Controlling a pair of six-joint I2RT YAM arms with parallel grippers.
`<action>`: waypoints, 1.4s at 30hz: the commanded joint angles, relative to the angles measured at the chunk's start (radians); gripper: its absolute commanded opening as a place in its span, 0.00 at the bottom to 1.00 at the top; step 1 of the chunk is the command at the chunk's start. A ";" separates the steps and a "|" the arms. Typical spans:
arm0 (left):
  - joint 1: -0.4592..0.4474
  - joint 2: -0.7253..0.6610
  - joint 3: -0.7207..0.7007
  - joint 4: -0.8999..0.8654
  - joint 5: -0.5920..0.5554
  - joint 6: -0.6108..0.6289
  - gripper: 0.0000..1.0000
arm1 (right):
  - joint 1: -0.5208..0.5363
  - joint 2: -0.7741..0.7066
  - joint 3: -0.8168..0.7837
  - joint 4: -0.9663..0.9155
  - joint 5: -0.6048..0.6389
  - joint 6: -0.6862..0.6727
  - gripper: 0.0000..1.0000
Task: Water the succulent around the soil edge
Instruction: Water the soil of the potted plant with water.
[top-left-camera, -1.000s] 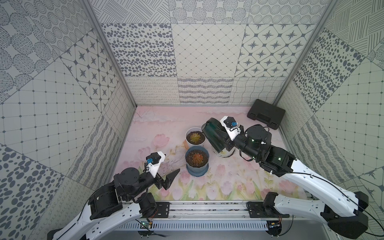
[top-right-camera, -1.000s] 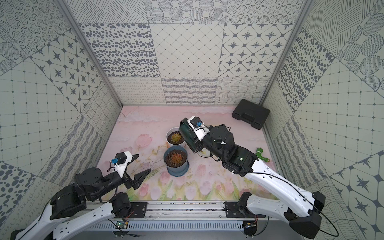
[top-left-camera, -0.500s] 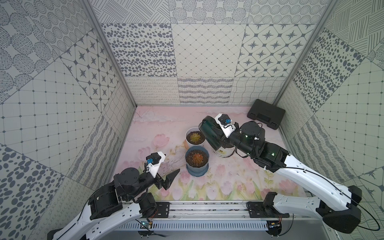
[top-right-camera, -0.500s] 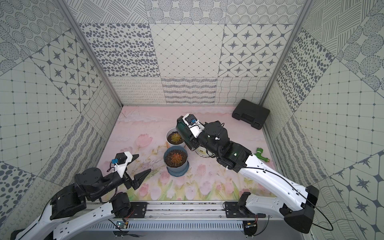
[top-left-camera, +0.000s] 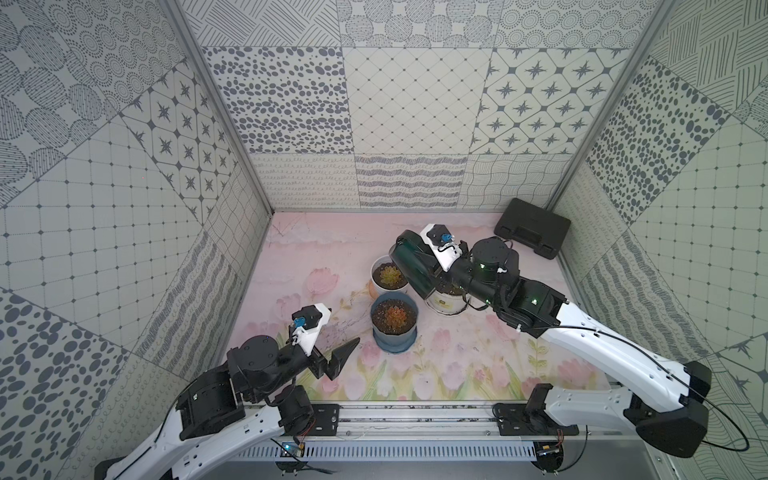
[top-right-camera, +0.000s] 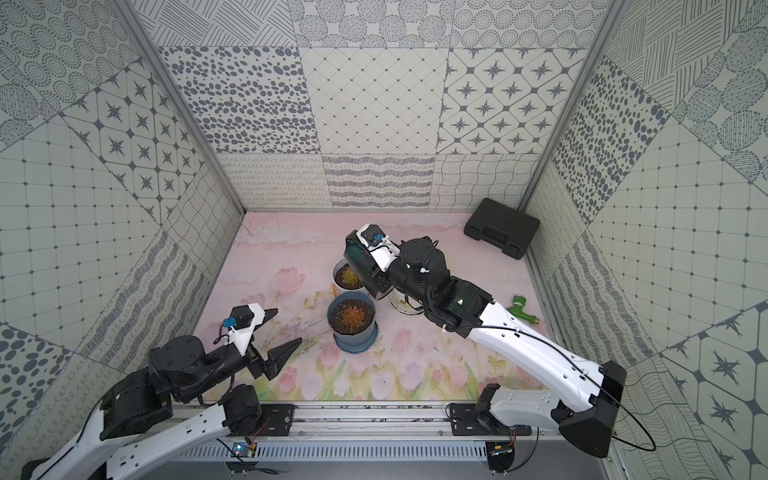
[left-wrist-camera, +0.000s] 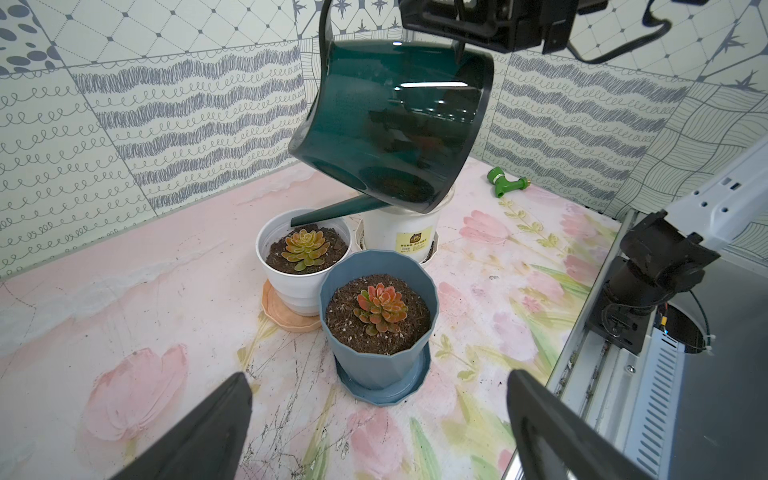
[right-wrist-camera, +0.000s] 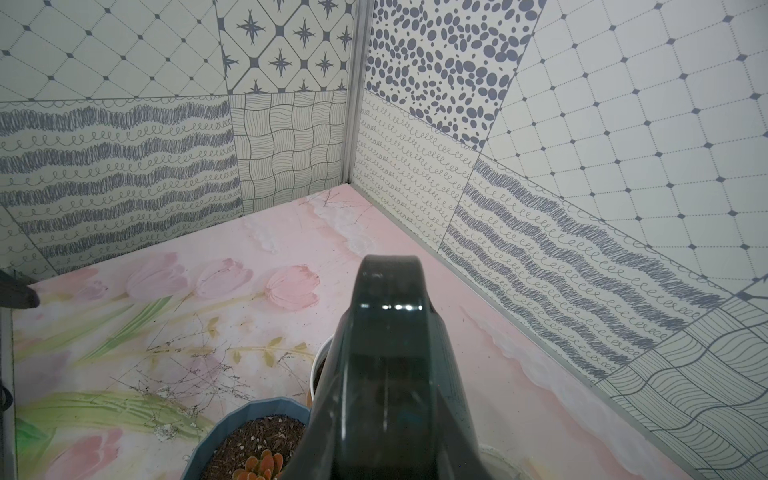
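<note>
Watering can (left-wrist-camera: 390, 120), clamped in right gripper (left-wrist-camera: 459, 41), tips spout (left-wrist-camera: 336, 210) over white pot (left-wrist-camera: 266, 239) (left gripper (top-right-camera: 282, 329) gapes, empty).

Watering can (top-left-camera: 415, 266) at frame centre over rear pot (top-left-camera: 373, 276), front pot (top-left-camera: 390, 340) just below that, bucket (top-left-camera: 446, 305) to right, case (top-left-camera: 532, 226) upper right.

Grey-on-white patterned panel walls (top-left-camera: 407, 124) enclose a pink tulip-painted floor (top-left-camera: 316, 249); a black plastic case (top-left-camera: 532, 226) lies at two o'clock, a metal rail (top-left-camera: 415, 415) at six o'clock
</note>
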 joint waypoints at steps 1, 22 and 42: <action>-0.001 -0.007 -0.009 0.012 0.002 0.017 0.99 | -0.003 0.002 0.057 0.121 -0.023 0.019 0.00; 0.000 -0.018 -0.009 0.012 0.002 0.018 0.99 | 0.004 0.045 0.094 0.133 -0.069 0.044 0.00; 0.000 -0.024 -0.011 0.012 -0.003 0.020 0.99 | 0.017 0.040 0.089 0.114 -0.108 0.081 0.00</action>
